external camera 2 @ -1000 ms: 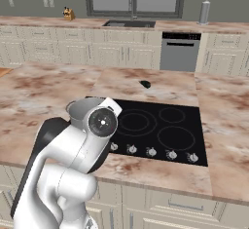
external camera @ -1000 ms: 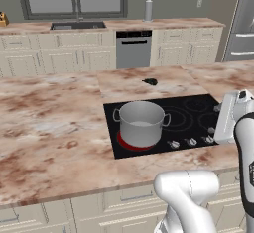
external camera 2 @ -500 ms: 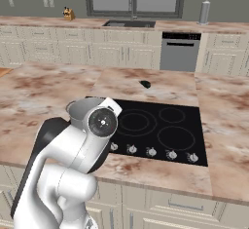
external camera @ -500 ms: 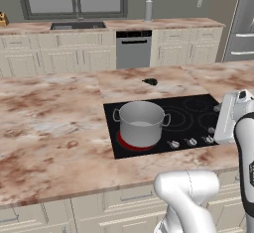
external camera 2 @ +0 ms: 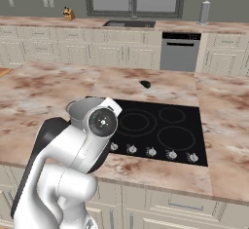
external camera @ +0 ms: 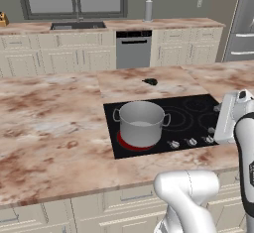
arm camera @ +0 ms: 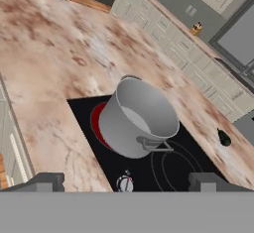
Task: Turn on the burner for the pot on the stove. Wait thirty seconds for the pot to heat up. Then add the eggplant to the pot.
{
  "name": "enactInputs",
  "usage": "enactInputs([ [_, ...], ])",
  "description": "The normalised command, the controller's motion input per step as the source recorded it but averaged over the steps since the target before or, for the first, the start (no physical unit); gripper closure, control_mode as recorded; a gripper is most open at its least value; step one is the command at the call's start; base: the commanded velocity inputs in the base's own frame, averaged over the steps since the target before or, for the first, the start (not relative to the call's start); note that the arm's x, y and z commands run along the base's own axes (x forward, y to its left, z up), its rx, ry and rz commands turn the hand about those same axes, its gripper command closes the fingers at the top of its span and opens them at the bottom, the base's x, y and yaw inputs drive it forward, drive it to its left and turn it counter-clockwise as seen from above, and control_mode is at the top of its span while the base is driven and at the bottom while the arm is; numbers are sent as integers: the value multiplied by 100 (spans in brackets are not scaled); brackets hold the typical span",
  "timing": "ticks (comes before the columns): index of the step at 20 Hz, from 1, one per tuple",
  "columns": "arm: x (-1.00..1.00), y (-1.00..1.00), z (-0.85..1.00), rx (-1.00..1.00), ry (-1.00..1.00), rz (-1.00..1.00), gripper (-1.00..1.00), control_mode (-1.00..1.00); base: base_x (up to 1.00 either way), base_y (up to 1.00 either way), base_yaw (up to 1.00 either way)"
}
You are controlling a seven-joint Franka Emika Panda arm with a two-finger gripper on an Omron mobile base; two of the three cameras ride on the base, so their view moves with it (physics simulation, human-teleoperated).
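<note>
We are holding our pincer point(arm camera: 126, 181) spread wide, its two dark fingertips point(arm camera: 47, 181) standing well apart and pinching nothing, above the front edge of the stove point(external camera: 198, 112). Just below it in the hand view, one silver knob point(arm camera: 124, 183) is showing. The pot point(external camera: 141, 123) is sitting upright and lidless on the burner point(external camera: 125, 143), which is glowing red around the pot's base at the stove's front left corner. The eggplant point(external camera: 150, 82) is lying on the marbled table point(external camera: 54, 123) just behind the stove's back edge, well apart from the pot. We are also seeing it as a small dark shape in the right base view point(external camera 2: 145, 84) and in the hand view point(arm camera: 224, 138).
</note>
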Motion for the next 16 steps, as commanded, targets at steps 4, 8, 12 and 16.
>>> enactInputs([
  [4, 0, 0, 0, 0, 0, 0, -100, -100, 0, 0, 0],
  [8, 0, 0, 0, 0, 0, 0, -100, -100, 0, 0, 0],
  [12, 0, 0, 0, 0, 0, 0, -100, -100, 0, 0, 0],
  [16, 0, 0, 0, 0, 0, 0, -100, -100, 0, 0, 0],
])
